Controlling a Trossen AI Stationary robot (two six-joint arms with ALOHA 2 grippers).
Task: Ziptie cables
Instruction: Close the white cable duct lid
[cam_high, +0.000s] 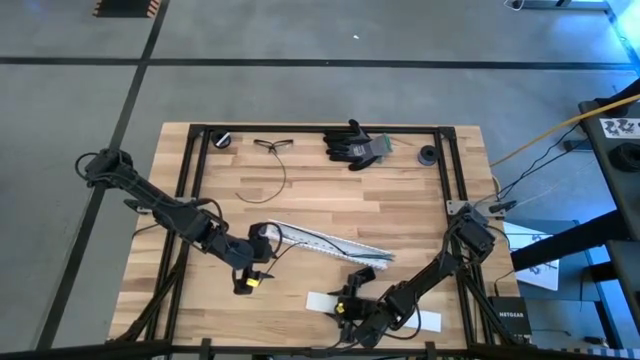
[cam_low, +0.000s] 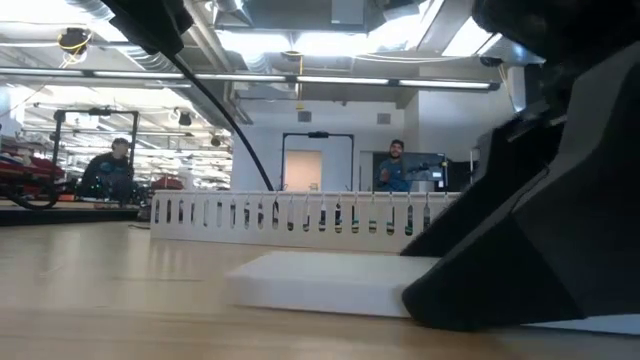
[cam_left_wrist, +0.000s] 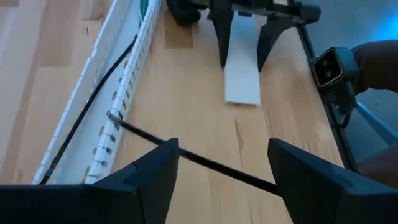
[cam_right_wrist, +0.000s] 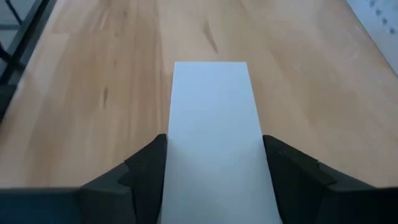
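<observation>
counter (cam_high: 400, 215): pale wood, streaked grain | frame (cam_high: 320, 129): black | perforated strips (cam_high: 330, 243): white, row of slots | flat plate (cam_right_wrist: 214, 137): plain white | ziptie (cam_left_wrist: 193, 158): black | fingers (cam_left_wrist: 155, 177): dark | gloves (cam_high: 355, 145): black and grey | left arm tag (cam_high: 254, 282): yellow

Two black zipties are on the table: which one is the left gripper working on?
The straight ziptie running between the open left gripper's fingers, beside the white perforated strip. The other ziptie lies looped, untouched, near the glasses.
</observation>
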